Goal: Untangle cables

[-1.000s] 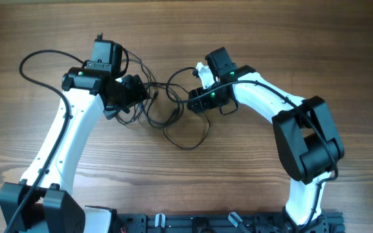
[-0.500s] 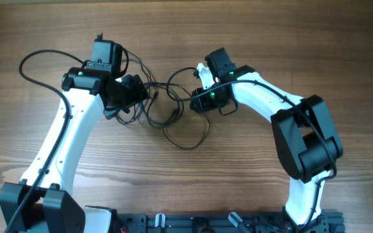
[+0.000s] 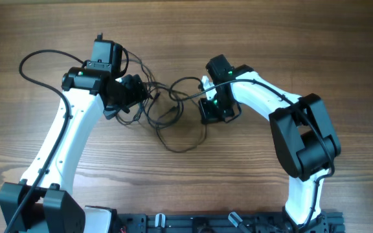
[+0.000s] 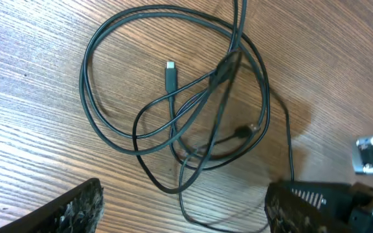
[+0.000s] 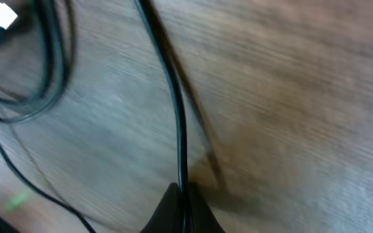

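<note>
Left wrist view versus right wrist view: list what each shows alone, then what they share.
Left wrist only: the whole looped tangle of cables, a small plug end lying inside the loops, and the left fingers spread wide apart. Right wrist only: one strand pinched in the shut right fingers, the picture blurred. Both: thin black cable lying on the wooden table.

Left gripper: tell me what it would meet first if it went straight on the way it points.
Probably the cables: the open left gripper points at their tangle on the table, though depth is unclear.
</note>
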Controlling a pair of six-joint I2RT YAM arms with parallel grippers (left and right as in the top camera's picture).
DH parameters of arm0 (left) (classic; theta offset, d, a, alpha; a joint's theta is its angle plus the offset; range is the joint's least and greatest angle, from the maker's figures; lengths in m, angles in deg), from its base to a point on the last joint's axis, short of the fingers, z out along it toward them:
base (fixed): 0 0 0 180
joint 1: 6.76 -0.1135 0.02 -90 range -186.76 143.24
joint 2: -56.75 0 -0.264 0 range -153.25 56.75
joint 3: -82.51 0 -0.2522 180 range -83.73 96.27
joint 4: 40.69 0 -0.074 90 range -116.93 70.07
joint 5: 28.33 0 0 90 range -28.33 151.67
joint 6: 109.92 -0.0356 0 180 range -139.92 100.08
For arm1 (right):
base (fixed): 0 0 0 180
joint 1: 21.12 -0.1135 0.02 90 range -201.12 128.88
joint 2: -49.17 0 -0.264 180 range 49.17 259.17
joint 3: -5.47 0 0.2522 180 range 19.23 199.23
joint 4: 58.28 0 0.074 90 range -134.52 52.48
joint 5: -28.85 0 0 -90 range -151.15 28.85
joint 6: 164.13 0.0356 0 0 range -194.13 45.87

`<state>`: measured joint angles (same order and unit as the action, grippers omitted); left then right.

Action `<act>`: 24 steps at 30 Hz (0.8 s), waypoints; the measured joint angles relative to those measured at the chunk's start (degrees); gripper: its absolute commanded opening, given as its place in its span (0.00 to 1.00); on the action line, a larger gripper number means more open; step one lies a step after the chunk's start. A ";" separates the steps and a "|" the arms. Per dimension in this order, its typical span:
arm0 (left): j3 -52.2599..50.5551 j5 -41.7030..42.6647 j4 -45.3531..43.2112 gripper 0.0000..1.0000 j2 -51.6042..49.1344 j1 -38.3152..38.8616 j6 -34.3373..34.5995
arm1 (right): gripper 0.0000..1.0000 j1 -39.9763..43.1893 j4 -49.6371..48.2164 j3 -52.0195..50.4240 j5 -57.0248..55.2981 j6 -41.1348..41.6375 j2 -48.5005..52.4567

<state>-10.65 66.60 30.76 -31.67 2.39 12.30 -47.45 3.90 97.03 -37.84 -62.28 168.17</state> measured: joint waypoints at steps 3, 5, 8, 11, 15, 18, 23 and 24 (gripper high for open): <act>0.00 -0.02 0.37 0.82 0.00 0.00 0.00 | 0.04 0.66 7.58 2.38 -4.22 -0.57 -0.02; 0.00 -0.02 0.63 0.82 0.00 0.00 0.00 | 0.04 2.19 12.72 6.03 -7.28 -0.66 -0.37; 0.00 -0.17 0.96 0.81 0.00 0.00 0.00 | 0.04 6.21 17.38 13.22 -10.21 -0.81 -3.87; 0.00 -0.20 1.07 0.81 0.00 0.00 0.00 | 0.04 10.27 16.83 19.98 -10.93 -0.83 -11.58; 0.00 -0.20 1.07 0.81 0.00 0.00 0.00 | 0.04 11.58 11.08 22.69 -10.69 -0.81 -22.58; 0.00 -0.20 1.07 0.81 0.00 0.00 0.00 | 0.04 11.26 7.85 23.26 -10.27 -0.81 -29.31; 0.00 -0.20 1.33 0.81 0.00 0.00 0.00 | 0.04 11.26 7.06 23.28 -10.78 -0.81 -30.60; 0.00 -0.20 1.44 0.81 0.00 0.00 0.00 | 0.04 11.26 7.06 23.28 -11.21 -0.81 -30.60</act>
<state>-10.65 66.40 32.20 -31.67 2.39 12.30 -36.19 10.96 120.30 -49.06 -63.09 137.57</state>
